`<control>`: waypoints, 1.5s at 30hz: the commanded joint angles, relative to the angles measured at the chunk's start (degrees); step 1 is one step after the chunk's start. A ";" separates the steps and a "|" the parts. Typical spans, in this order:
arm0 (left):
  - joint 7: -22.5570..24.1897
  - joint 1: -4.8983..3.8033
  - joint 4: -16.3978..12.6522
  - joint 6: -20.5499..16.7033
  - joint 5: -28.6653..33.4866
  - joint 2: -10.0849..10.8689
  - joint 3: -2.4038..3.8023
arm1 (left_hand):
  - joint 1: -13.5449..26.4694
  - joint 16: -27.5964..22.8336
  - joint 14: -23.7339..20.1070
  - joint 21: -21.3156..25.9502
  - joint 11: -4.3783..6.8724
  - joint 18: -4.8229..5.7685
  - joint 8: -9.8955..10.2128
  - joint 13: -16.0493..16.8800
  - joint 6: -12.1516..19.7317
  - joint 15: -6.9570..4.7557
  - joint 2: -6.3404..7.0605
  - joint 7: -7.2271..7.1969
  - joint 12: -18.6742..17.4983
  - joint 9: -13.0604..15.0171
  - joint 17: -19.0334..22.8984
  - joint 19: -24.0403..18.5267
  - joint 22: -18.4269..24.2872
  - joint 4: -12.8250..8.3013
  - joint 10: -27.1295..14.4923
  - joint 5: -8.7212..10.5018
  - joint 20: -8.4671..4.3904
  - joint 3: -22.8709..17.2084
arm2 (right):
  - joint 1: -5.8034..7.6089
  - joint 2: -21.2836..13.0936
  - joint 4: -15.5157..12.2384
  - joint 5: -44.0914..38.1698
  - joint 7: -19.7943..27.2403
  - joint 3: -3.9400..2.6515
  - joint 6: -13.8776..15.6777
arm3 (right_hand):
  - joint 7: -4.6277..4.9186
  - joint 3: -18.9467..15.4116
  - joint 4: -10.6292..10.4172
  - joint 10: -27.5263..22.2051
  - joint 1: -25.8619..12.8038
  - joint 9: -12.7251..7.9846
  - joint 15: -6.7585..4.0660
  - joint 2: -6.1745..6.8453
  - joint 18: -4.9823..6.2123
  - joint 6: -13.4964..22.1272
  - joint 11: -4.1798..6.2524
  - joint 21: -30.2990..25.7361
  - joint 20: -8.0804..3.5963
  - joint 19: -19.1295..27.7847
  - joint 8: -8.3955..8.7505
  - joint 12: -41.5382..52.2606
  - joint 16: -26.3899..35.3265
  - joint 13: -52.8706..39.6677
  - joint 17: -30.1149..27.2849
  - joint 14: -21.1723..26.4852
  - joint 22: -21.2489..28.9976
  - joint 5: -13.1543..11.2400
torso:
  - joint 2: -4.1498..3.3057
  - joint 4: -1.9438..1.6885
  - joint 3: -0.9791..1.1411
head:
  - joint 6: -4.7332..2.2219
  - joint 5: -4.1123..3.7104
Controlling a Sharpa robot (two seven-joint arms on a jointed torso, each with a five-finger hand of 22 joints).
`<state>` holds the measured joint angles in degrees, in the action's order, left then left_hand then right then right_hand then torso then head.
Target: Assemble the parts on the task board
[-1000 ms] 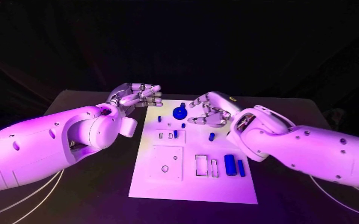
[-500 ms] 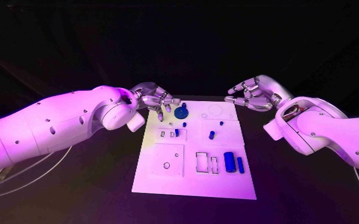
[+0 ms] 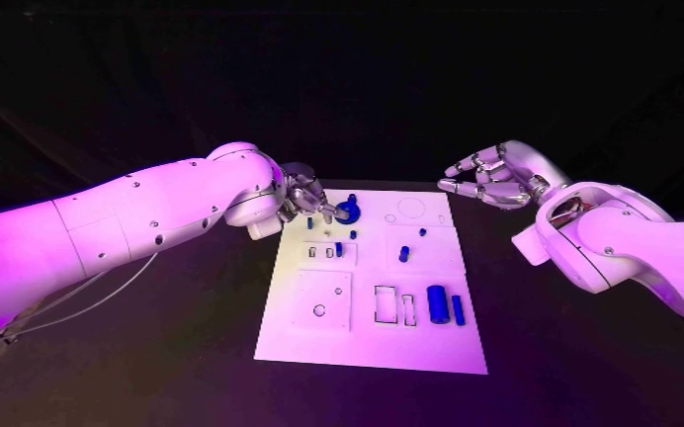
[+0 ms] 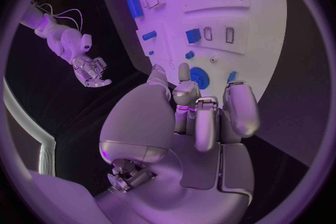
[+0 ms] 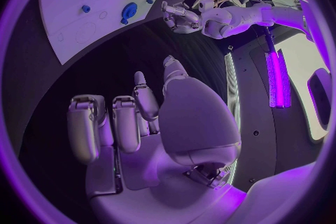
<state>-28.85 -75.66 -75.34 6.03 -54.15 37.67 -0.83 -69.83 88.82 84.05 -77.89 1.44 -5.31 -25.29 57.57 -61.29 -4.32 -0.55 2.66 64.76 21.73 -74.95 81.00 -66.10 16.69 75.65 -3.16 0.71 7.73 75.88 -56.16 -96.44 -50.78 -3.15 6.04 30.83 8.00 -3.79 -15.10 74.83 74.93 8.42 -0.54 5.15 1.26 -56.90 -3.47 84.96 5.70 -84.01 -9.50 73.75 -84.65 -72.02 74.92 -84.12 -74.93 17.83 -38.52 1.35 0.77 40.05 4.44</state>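
Since half a second ago, left hand (image 3: 306, 200) moved in over board's (image 3: 374, 343) far left corner, fingertips now just beside gear (image 3: 347, 213); right hand (image 3: 494, 177) moved up and out from over board, hovering off board's far right edge above table (image 3: 570, 348). Left fingers curled downward, close together; from left wrist view nothing seen held, gear (image 4: 199, 77) lying just past fingertips (image 4: 183, 72). Cannot tell whether touching gear. Right hand loosely curled, fingers apart, holding nothing, well apart from gear and all parts. Small blue pegs (image 3: 403, 254) at board's middle; larger blue blocks (image 3: 438, 304) standing near right edge of board's near half, untouched.
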 commanded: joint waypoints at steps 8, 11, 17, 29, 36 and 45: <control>-9.71 -0.17 3.10 6.88 -5.26 -3.65 -0.59 | 1.72 0.47 5.58 -1.47 0.05 1.22 -2.16 1.55 1.94 -0.67 -0.60 -0.09 1.36 3.08 -13.73 1.40 -2.25 0.00 0.18 0.21 -0.32 2.30 | -0.27 0.39 0.44 -0.85 -1.35 0.04 -1.09 | -0.14 -0.90 -0.10 0.12 -0.63 0.26 -0.34 -0.28 0.41 0.51 0.22 -0.50 -0.30 -1.84 -0.43 -0.03 0.50 -0.01 4.28 -3.30 -10.71 1.17 | -0.08 -0.03 -0.07 | 0.59 0.24; -10.20 -0.17 3.69 7.20 -5.29 -4.38 -0.74 | 2.24 0.67 5.68 -1.69 0.06 1.30 -2.54 1.97 2.23 -0.68 -0.29 -0.11 1.71 3.68 -14.10 1.62 -2.67 0.03 0.23 0.21 -0.35 2.86 | -0.40 0.50 0.59 -0.89 -1.41 0.05 -1.14 | -0.14 -1.07 -0.13 0.11 -0.61 0.31 -0.34 -0.35 0.42 0.57 0.22 -0.56 -0.31 -1.81 -0.46 -0.05 0.53 0.02 4.24 -3.30 -10.67 1.44 | -0.08 -0.01 -0.14 | 0.69 0.28; -10.78 -0.14 4.34 8.02 -5.16 -5.54 -1.02 | 3.83 0.88 5.79 -1.96 0.09 1.39 -3.11 2.37 2.67 -0.70 0.42 -0.14 2.05 4.64 -14.50 1.86 -3.18 0.12 0.21 0.20 -0.37 3.51 | -0.61 0.71 0.81 -0.92 -1.47 0.06 -1.29 | -0.13 -1.55 -0.15 0.12 -0.45 0.49 -0.35 -0.57 0.43 0.74 0.22 -0.62 -0.33 -1.81 -0.55 -0.06 0.59 0.04 4.20 -3.30 -10.66 2.46 | -0.13 0.06 -0.15 | 0.93 0.28; -11.29 0.01 5.89 9.43 -4.76 -7.59 -1.30 | 4.46 1.02 5.87 -2.20 0.02 1.48 -3.30 1.17 3.24 -0.66 1.13 -0.06 1.05 5.22 -14.74 2.03 -3.67 0.12 -0.65 0.19 -0.36 3.44 | -0.88 1.00 1.25 -0.93 -1.65 0.06 -1.68 | -0.11 -1.98 -0.19 0.06 -0.33 0.63 -0.35 -0.76 0.47 0.95 0.21 -0.77 -0.34 -1.74 -0.59 -0.12 0.67 0.12 4.12 -3.30 -10.57 3.30 | -0.14 0.07 -0.10 | 1.28 0.14; -11.31 0.05 6.11 10.66 -4.73 -8.16 -1.32 | 4.81 1.12 5.92 -2.31 -0.03 1.52 -3.37 1.35 3.47 -0.61 1.55 -0.01 1.16 5.49 -14.93 2.10 -3.88 0.14 -0.67 0.19 -0.33 3.29 | -1.00 1.15 1.39 -0.93 -1.66 0.06 -1.83 | -0.09 -2.23 -0.20 0.10 -0.21 0.71 -0.34 -0.89 0.47 1.09 0.19 -0.81 -0.34 -1.73 -0.61 -0.08 0.68 0.08 4.14 -3.31 -10.56 3.85 | -0.14 -0.06 -0.15 | 1.43 0.10; -11.17 0.28 7.05 11.33 -4.72 -8.93 -1.35 | 4.87 1.18 5.95 -2.43 -0.04 1.56 -3.38 1.19 3.59 -0.60 1.60 0.01 1.03 5.59 -15.05 2.18 -4.13 0.12 -0.78 0.18 -0.31 3.15 | -1.14 1.25 1.52 -0.93 -1.60 0.06 -1.98 | -0.08 -2.37 -0.20 0.10 -0.14 0.77 -0.34 -0.98 0.48 1.15 0.19 -0.85 -0.34 -1.72 -0.64 -0.08 0.69 0.08 4.13 -3.31 -10.54 4.16 | -0.16 -0.01 -0.16 | 1.54 0.04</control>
<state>-39.78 -75.44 -68.47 15.82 -58.85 28.99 -2.18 -65.26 89.66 84.06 -80.10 1.45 -4.71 -28.28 58.85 -58.14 -4.70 1.07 2.76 66.01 27.22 -74.92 82.72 -70.16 16.84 75.22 -3.16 0.40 11.00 74.80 -54.97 -94.92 -51.07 -4.77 6.09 29.77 7.97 -5.84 -15.26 74.83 74.81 9.15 -0.53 4.84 1.26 -56.08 -3.48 84.37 5.71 -84.00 -9.95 73.75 -84.21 -71.93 74.90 -84.12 -74.95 21.63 -38.66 1.35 0.64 41.56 4.60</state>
